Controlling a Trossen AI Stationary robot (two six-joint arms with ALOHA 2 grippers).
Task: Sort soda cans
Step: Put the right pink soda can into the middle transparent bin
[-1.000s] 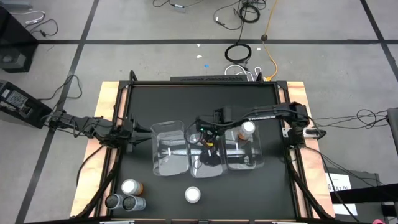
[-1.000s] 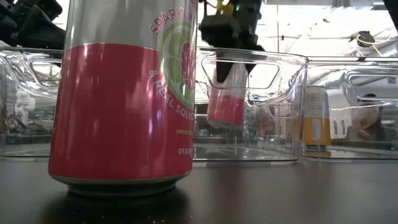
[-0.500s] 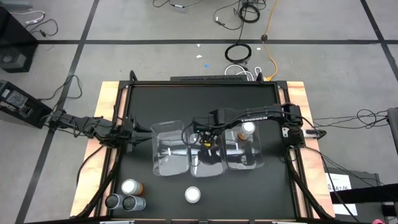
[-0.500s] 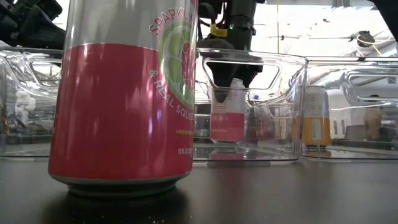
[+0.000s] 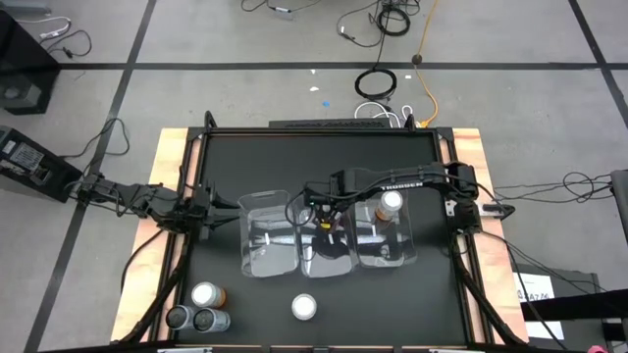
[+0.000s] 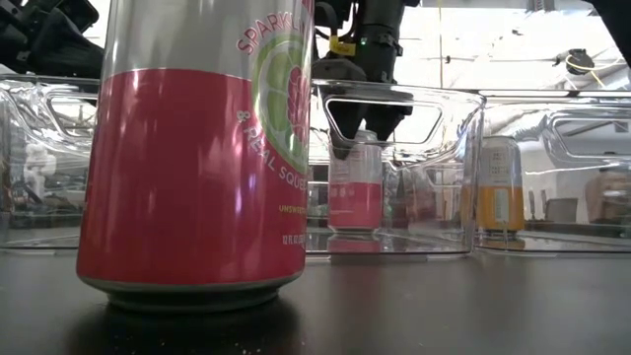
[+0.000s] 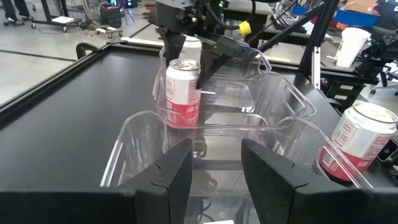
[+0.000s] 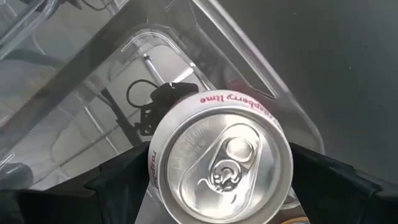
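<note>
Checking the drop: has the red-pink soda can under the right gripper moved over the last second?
Yes. The red-pink soda can went down: in the low view it hung tilted above the floor of the clear plastic middle bin; now it stands upright there, the right gripper open.

Even overhead light, glaring bins (image 6: pixel 399 99)

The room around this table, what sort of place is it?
Probably a robotics lab or workshop: loose cables lie on the tiled floor, metal stands fill the background, and two robot arms work at a black table sorting soda cans.
</note>
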